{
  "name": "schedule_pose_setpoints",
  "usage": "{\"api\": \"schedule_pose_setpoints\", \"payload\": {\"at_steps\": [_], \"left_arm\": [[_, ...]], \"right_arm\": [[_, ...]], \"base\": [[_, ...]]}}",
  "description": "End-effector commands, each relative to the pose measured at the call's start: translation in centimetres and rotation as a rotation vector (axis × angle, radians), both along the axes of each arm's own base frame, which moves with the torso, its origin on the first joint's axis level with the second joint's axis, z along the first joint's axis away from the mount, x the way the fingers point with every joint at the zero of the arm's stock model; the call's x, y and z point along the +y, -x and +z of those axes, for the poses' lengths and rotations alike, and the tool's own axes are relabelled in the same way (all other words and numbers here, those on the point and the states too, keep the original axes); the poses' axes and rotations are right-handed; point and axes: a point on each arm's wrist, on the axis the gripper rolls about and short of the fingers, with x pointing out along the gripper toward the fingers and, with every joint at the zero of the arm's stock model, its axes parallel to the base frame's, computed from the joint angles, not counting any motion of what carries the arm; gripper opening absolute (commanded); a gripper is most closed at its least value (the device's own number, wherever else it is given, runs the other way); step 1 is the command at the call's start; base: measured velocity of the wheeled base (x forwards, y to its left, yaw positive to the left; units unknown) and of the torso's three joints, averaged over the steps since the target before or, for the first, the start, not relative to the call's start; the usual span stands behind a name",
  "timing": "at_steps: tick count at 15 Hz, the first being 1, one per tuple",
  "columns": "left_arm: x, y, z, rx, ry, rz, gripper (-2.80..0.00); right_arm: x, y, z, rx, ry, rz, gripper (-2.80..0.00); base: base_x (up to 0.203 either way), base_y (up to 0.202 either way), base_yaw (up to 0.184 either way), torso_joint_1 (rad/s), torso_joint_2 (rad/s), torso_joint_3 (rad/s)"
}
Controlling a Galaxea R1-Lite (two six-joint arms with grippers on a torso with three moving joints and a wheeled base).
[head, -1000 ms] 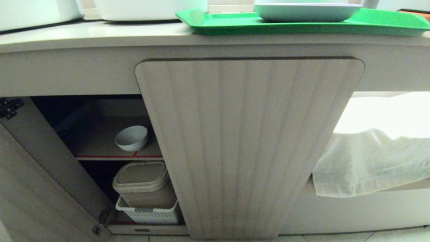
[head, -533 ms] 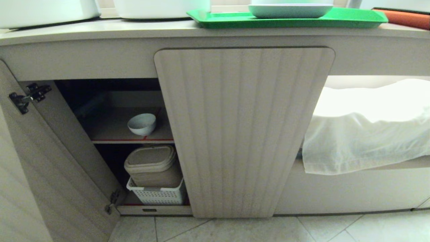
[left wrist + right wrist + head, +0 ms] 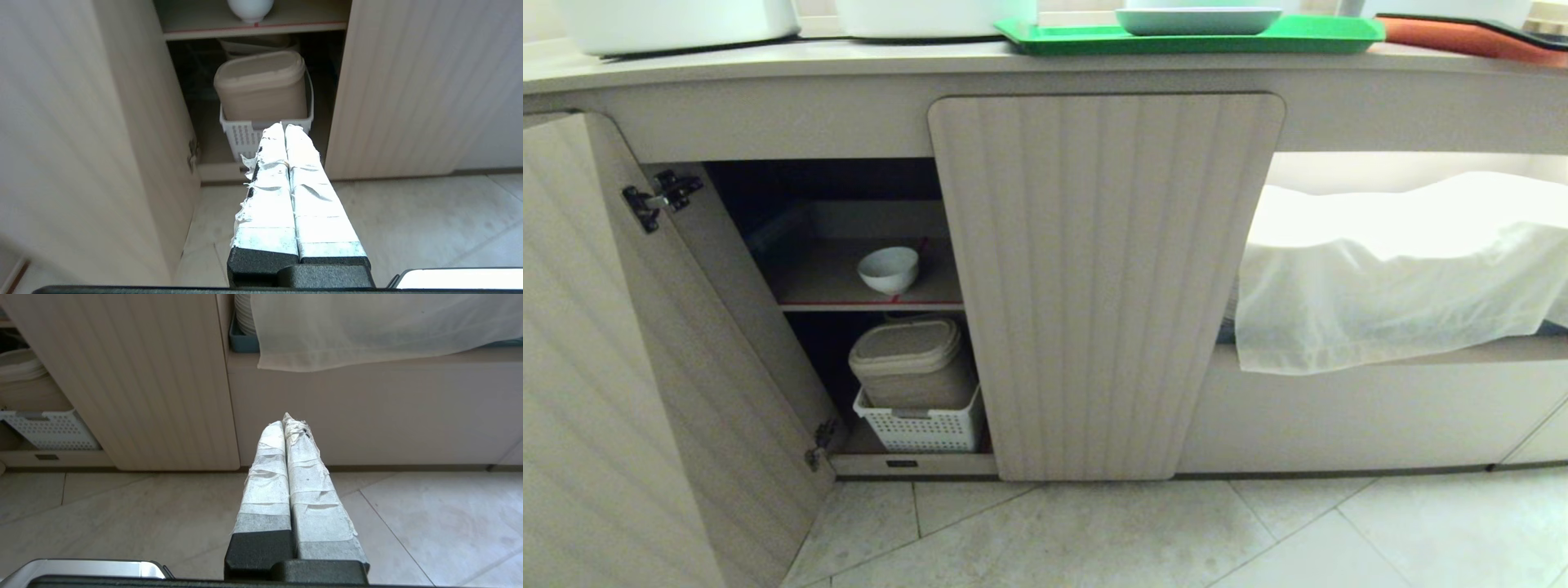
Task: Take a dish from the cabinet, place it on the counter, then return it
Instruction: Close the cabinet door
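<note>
The dish, a small white bowl, stands on the cabinet's inner shelf behind the open left door; its foot shows in the left wrist view as the dish. The counter runs along the top. My left gripper is shut and empty, held low over the floor, pointing toward the open compartment. My right gripper is shut and empty too, facing the plain panel below the cloth-draped shelf. Neither arm shows in the head view.
Below the shelf a beige lidded container sits in a white perforated basket. On the counter lie a green tray with a plate, and white pots. A white cloth drapes over an open shelf to the right. Tiled floor lies in front.
The whole head view has shifted: the cabinet looks smaller and farther, more floor and the open left door show. The camera has backed away; the dish has not moved on its shelf.
</note>
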Motion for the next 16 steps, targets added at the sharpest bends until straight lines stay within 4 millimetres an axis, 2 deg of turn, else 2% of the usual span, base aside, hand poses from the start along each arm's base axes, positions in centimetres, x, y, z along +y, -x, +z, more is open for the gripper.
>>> {"api": "schedule_pose_setpoints", "payload": {"at_steps": [1,12,16], "left_arm": [[0.0,0.0,0.0,0.0,-0.002,0.002,-2.8],[0.01,-0.01,0.0,0.001,-0.001,0.004,-2.8],[0.01,-0.01,0.01,0.0,0.001,0.004,-2.8]], "right_arm": [[0.0,0.01,-0.02,-0.001,0.0,0.0,-2.8],[0.0,0.0,-0.01,0.0,0.0,0.0,-2.8],[0.0,0.01,0.02,-0.001,0.0,0.0,-2.8]], "base": [[-0.196,0.0,0.0,0.007,0.0,-0.002],[-0.191,0.0,-0.001,0.003,0.0,0.002],[-0.024,0.0,0.001,0.001,0.0,0.001]]}}
